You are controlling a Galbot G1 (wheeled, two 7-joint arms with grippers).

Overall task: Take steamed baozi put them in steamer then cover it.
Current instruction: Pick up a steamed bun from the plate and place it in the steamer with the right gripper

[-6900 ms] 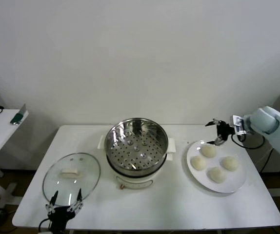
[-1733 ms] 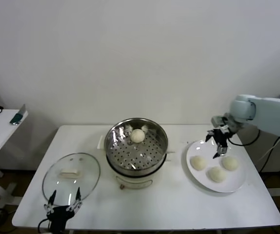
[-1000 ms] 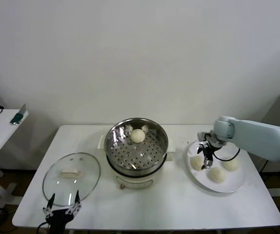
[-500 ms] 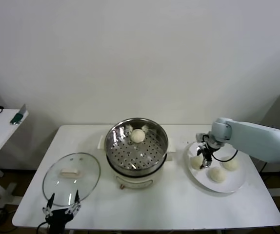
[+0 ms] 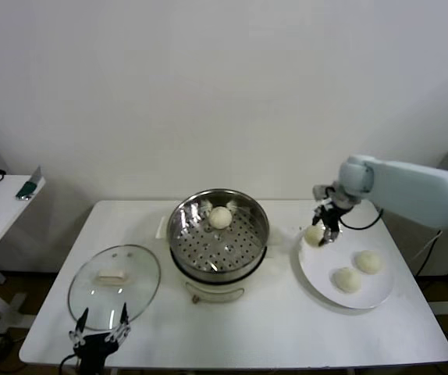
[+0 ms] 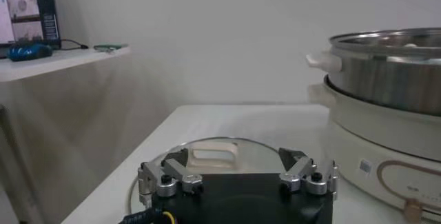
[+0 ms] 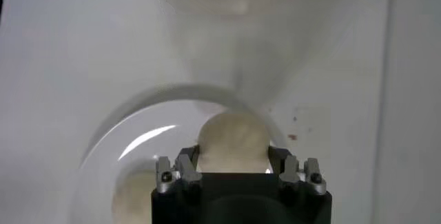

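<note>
- Right end effector (image 5: 323, 229) clamped on one steamed baozi (image 5: 314, 233), carried just above the left rim of the white plate (image 5: 380, 291), between plate and steamer (image 5: 218, 231).
- Risk of dropping the bun on the way: soft, smooth dough, round with nothing to hook onto, pinched only at its sides in the right wrist view (image 7: 233, 139).
- Risk of squashing or denting too, if the squeeze tightens on such yielding dough.
- Possible knock against the raised steel rim if the carry runs too low; shiny, hard wall, perforated tray inside, one bun (image 5: 220, 217) already lying toward the back.
- Chance of landing on that bun unless aimed at bare tray.
- Two more buns (image 5: 347, 279) waiting on the glossy, flat plate.
- Cover (image 5: 115, 282) flat on the surface (image 5: 286, 328), left of the pot: clear glass, metal rim, cream oblong handle; slippery and wide for a later grasp.
- Left end effector (image 5: 99, 341) spread wide, idle at the near edge just by the cover.
</note>
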